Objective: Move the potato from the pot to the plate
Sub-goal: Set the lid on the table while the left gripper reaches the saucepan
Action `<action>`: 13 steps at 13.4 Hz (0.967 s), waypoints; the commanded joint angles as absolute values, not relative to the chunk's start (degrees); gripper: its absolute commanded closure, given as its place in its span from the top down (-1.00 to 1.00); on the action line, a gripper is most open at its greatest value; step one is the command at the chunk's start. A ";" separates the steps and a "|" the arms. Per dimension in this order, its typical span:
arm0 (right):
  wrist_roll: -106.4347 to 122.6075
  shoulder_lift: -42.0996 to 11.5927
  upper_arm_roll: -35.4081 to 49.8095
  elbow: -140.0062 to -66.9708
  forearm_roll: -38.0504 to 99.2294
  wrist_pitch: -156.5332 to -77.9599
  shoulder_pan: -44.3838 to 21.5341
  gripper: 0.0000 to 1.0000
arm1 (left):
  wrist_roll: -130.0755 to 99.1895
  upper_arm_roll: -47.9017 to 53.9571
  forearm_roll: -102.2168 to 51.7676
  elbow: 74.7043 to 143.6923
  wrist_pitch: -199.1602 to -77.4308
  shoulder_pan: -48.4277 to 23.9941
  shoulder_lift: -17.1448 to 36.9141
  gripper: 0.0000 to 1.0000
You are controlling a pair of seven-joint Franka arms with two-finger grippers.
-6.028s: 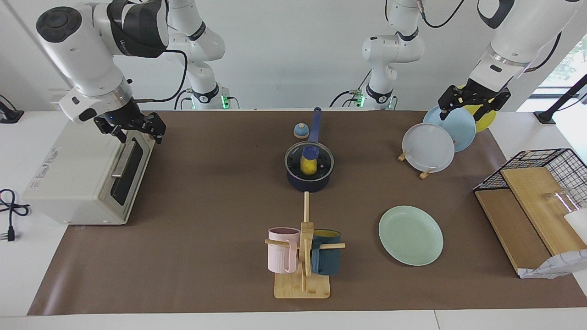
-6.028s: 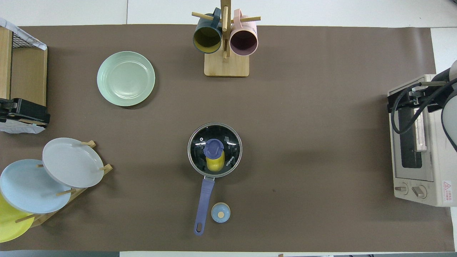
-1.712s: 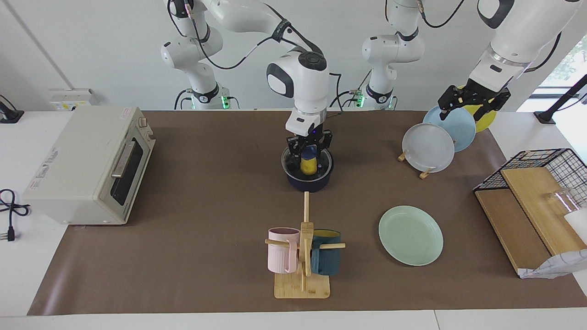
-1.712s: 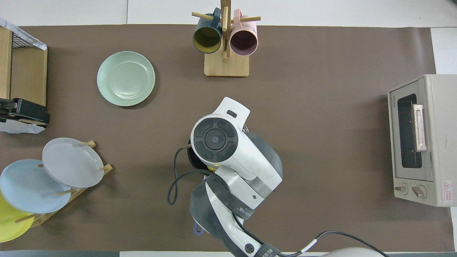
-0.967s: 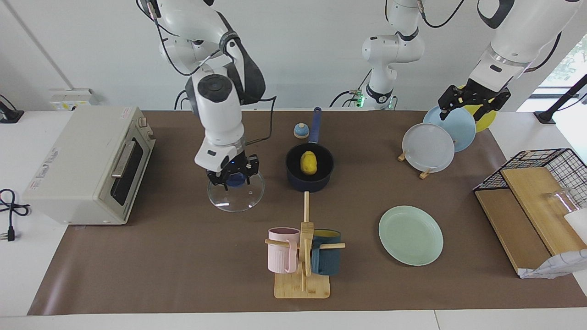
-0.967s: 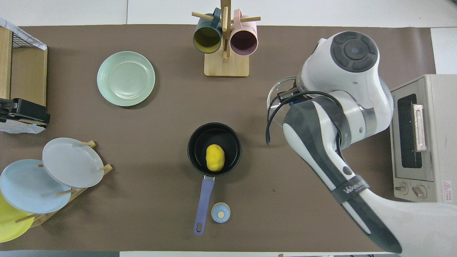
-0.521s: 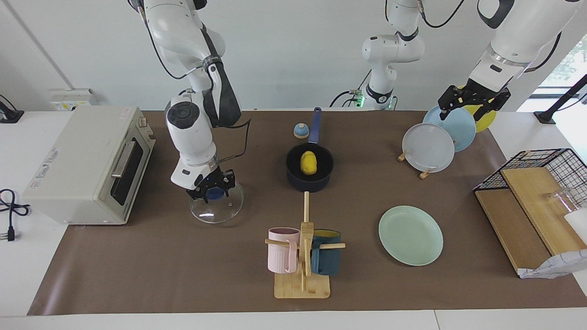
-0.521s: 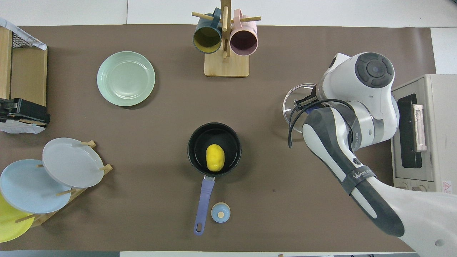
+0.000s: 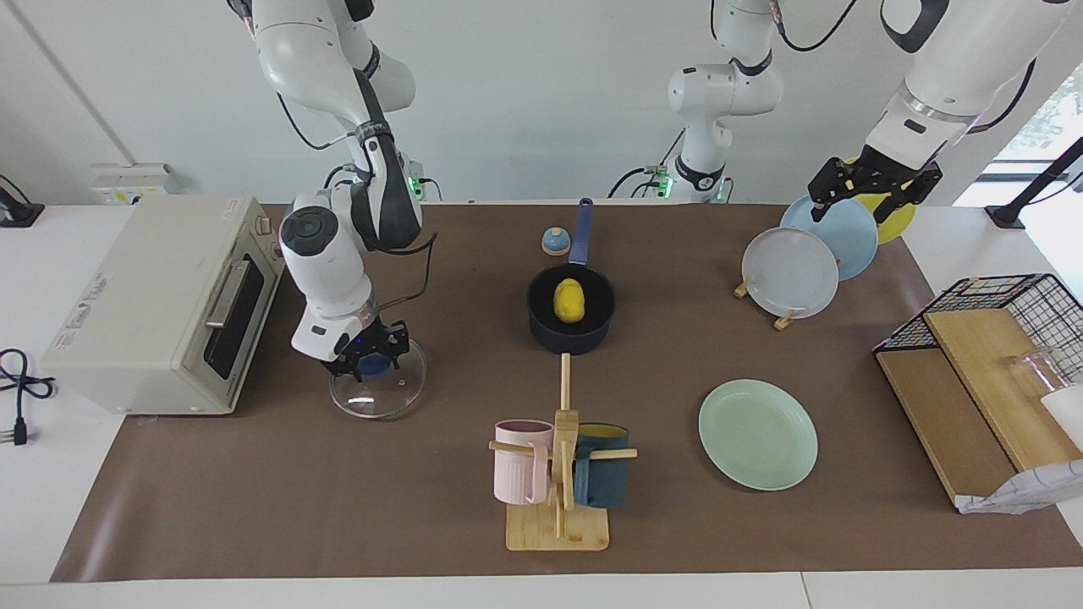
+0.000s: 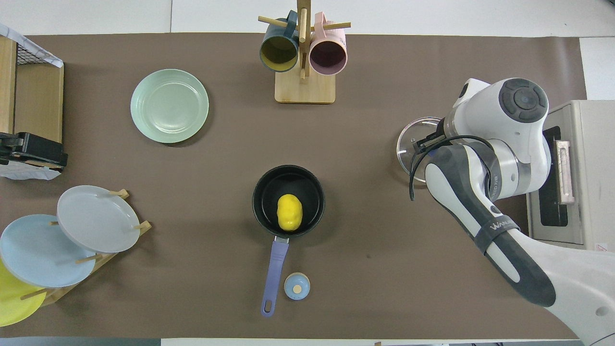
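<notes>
The yellow potato (image 9: 570, 300) lies in the uncovered navy pot (image 9: 572, 342) at the middle of the mat; it also shows in the overhead view (image 10: 289, 212), with the pot's handle (image 10: 274, 269) pointing toward the robots. The mint-green plate (image 9: 757, 433) lies empty, farther from the robots and toward the left arm's end. My right gripper (image 9: 368, 362) is shut on the blue knob of the glass lid (image 9: 378, 391), held low over the mat beside the toaster oven. My left gripper (image 9: 871, 190) waits open and empty over the plate rack.
A toaster oven (image 9: 161, 304) stands at the right arm's end. A mug tree (image 9: 558, 474) with a pink and a teal mug stands farther from the robots than the pot. A small blue bell (image 9: 555, 242) sits beside the pot's handle. A plate rack (image 9: 791, 271) and a wire basket (image 9: 1007, 304) stand at the left arm's end.
My right arm came from the toaster to the pot, gripped the lid's knob and lifted the lid off. It has carried the lid toward the toaster and lowered it. The left arm has not moved.
</notes>
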State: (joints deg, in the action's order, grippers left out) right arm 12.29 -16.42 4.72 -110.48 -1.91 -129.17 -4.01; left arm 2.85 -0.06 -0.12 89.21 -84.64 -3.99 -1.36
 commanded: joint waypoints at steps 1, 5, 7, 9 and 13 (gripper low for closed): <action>15.90 -15.64 5.54 -111.71 -1.05 -130.43 -2.02 -0.08 | 2.90 0.79 0.88 90.97 -86.04 -4.13 -2.90 1.00; 16.17 -15.56 5.54 -112.50 -1.05 -130.52 -1.41 -0.04 | 2.81 1.05 0.88 91.05 -84.12 -4.22 -2.99 1.00; 16.52 -15.56 5.54 -114.95 -1.05 -134.96 -0.62 -0.01 | 2.73 1.23 0.88 91.23 -83.49 -5.18 -3.34 1.00; 19.24 -16.34 5.54 -116.54 -1.05 -138.25 0.88 0.01 | 0.11 1.58 0.53 94.55 -85.24 -7.80 -4.65 1.00; 17.58 -16.44 5.54 -116.28 -1.05 -138.08 0.79 1.00 | -17.98 1.58 -0.52 101.51 -94.38 -19.58 -4.67 1.00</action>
